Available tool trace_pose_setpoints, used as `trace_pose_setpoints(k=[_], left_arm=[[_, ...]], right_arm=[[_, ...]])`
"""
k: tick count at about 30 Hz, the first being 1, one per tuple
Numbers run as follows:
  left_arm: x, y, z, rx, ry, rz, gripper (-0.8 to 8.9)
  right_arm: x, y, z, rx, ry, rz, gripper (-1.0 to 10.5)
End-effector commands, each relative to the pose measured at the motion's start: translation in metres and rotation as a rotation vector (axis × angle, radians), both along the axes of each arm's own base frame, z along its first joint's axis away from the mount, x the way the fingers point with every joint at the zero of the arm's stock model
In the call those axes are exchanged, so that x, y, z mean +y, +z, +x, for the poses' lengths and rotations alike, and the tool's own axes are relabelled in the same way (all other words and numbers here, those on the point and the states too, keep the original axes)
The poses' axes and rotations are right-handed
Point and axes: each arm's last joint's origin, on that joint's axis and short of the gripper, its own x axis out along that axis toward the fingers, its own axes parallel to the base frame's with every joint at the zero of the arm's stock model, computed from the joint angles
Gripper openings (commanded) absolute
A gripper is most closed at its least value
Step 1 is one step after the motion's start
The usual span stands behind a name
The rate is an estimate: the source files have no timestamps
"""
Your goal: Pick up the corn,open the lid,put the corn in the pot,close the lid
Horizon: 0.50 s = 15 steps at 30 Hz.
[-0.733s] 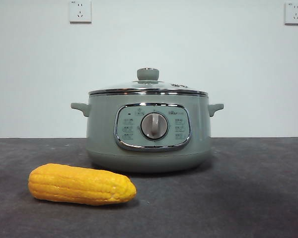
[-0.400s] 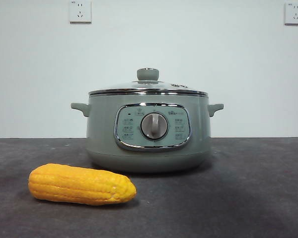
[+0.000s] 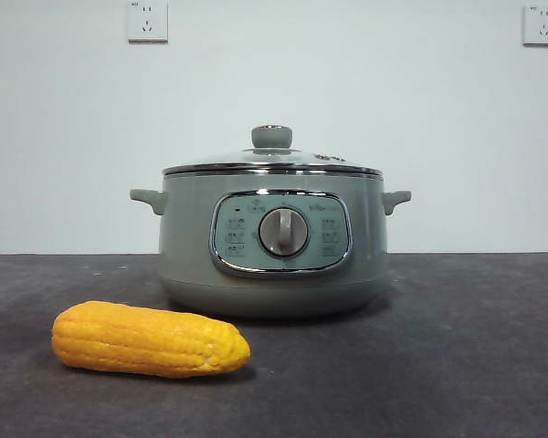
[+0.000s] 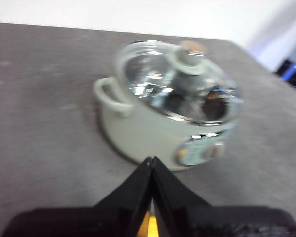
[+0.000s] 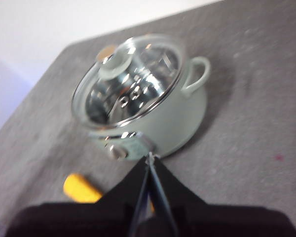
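Corn (image 3: 151, 339) lies on the table in front of the pot (image 3: 272, 242), toward its left handle; lid (image 3: 272, 160) seated. Left gripper (image 4: 151, 163) and right gripper (image 5: 149, 160) appear pressed together, empty, though blurred. Recommended: spread jaws, descend across the cob's middle.

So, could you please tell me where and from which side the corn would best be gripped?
Probably around the middle of the corn, coming down from above. It lies flat on the dark table, lengthways across the front view, in front of the pot and apart from it, so a pincer closing across its rounded girth should hold it balanced. Its tapered end looks less secure.
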Motion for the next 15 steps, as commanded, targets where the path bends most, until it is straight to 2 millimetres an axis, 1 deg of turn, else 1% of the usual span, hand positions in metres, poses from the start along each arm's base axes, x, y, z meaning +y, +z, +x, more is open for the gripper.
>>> trace_pose_setpoints(k=[1,4,8,10,15], left_arm=[[-0.006,0.002,-0.002,0.008,-0.102,-0.044,-0.07],[-0.011,0.001,-0.005,0.026,-0.213,-0.068,-0.07],[-0.018,0.000,-0.009,0.069,-0.377,-0.113,-0.07],[-0.019,-0.002,-0.010,0.093,-0.418,-0.124,-0.07],[-0.022,-0.007,-0.014,0.157,-0.456,-0.123,-0.07]], right_arm=[[0.006,0.003,0.004,-0.010,0.073,-0.036,-0.1],[0.016,0.002,0.008,0.011,0.153,-0.043,-0.1],[0.037,-0.005,0.015,0.060,0.278,-0.076,-0.1],[0.049,-0.008,0.016,0.081,0.320,-0.109,-0.1],[0.089,-0.023,0.018,0.145,0.408,-0.249,0.0]])
